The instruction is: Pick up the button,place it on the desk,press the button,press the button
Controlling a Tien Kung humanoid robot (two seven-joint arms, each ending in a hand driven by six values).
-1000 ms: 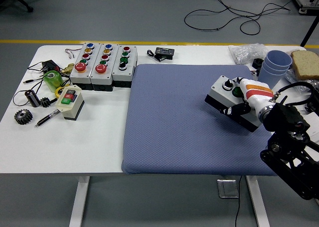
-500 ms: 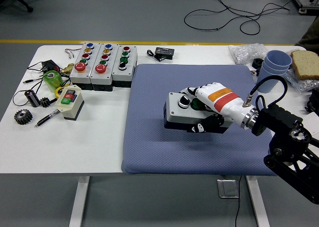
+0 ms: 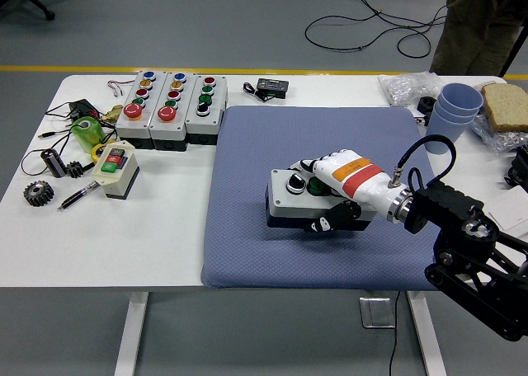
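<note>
Right hand (image 3: pixel 342 182) is gripping the button box (image 3: pixel 299 196), fingers wrapped over top & thumb curled under its near side. Vs 0.5 s ago, box is sitting a bit lower and further left, centre of frame, resting on the blue mat (image 3: pixel 247 227). Person now showing at upper right (image 3: pixel 483 21).

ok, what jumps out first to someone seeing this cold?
The right hand, white with an orange band, wrapped around a grey button box in the middle of the blue mat. Next, the row of three multi-button control boxes at the table's far left, with a green-and-red switch box and gears in front of them.
</note>
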